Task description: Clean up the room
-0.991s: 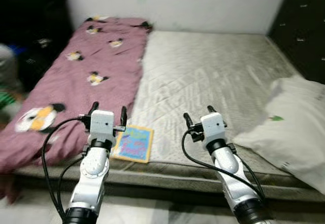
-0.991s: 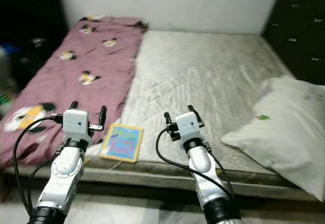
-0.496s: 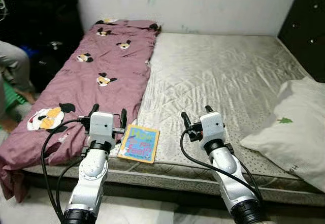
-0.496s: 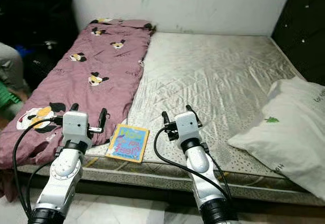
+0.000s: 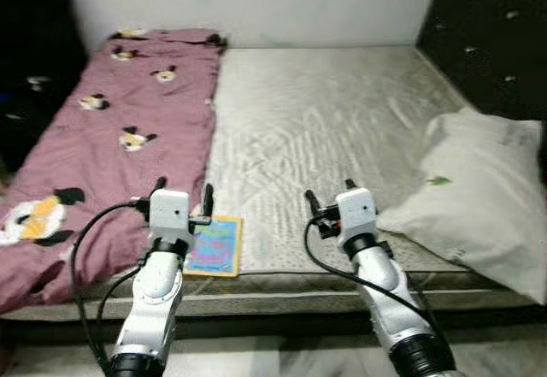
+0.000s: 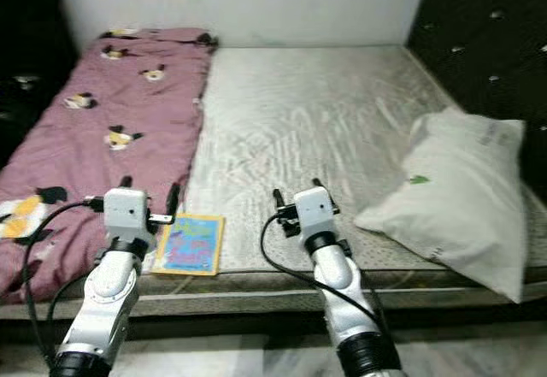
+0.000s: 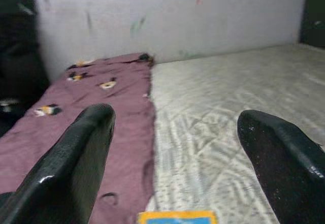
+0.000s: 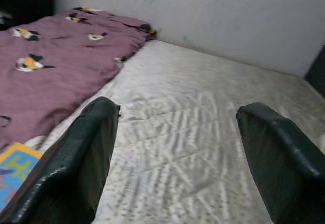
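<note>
Faced a low bed: pale grey quilted mattress, faint diamond stitching, slightly sheened. Down its left side, a soft mauve blanket printed with black-and-yellow cartoon figures, rumpled at the near edge. At the right, a plump white pillow, creased, hanging past the mattress edge. Behind, a pale scuffed wall; to the right, a dark tufted panel.

Compared with half a second back: whole view swung, pillow further into frame, blanket's far-left side cut off; things on the bed unmoved, arms in the same pose.

Flat, bright picture book, blue and yellow, at the mattress's near edge, just beside the blanket. Left hand raised just above and left of it, fingers spread wide, empty. Right hand well to the book's right, over bare mattress, likewise spread and empty.
</note>
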You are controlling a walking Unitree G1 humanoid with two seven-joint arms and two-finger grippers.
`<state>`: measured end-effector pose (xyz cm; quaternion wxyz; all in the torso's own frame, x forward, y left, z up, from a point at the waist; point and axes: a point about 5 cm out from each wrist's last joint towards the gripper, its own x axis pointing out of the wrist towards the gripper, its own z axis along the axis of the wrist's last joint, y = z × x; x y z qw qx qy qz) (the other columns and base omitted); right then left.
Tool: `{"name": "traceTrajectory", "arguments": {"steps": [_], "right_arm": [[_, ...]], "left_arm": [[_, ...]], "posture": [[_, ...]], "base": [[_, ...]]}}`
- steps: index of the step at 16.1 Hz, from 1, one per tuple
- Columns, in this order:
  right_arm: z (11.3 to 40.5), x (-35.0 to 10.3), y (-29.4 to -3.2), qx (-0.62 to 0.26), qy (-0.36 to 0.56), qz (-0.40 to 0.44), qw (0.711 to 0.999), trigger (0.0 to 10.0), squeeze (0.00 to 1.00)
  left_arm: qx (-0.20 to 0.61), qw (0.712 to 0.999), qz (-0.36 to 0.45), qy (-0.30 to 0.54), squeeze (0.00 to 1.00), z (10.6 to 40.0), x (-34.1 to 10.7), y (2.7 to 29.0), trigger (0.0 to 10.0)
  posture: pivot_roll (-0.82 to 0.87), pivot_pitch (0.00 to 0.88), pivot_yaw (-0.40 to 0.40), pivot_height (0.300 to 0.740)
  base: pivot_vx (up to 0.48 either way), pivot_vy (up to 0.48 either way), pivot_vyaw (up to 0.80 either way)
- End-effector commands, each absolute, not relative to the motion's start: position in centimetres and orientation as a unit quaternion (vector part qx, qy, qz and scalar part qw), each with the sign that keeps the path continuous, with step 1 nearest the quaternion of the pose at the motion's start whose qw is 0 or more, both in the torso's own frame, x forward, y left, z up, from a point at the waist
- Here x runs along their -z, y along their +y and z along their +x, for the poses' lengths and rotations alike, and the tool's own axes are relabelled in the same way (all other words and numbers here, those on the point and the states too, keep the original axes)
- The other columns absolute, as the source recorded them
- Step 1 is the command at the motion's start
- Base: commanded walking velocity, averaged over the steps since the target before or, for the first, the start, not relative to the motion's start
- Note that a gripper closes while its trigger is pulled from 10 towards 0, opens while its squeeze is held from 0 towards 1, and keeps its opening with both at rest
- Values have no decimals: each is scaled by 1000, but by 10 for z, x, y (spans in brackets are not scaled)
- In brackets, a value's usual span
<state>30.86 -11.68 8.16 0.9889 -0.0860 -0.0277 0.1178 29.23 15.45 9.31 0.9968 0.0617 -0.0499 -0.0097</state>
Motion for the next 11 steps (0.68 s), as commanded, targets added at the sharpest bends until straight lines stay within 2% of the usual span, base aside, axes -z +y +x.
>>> {"name": "traceTrajectory", "arguments": {"steps": [1,4,11], "right_arm": [[309,-84,-112,-127,-32,-87,988,10000,0],[310,-84,-111,-131,-31,-87,987,10000,0],[313,-85,-111,-127,-32,-88,987,10000,0]], "left_arm": [[9,997,62,-46,0,293,-93,158,10000],[20,997,56,-54,0,293,-95,155,10000],[27,997,53,-58,0,295,-96,155,10000]], "posture": [[-44,0,-9,740],[-39,0,-14,740],[-44,0,-10,740]], "base": [[0,0,0],[0,0,0],[300,0,0]]}}
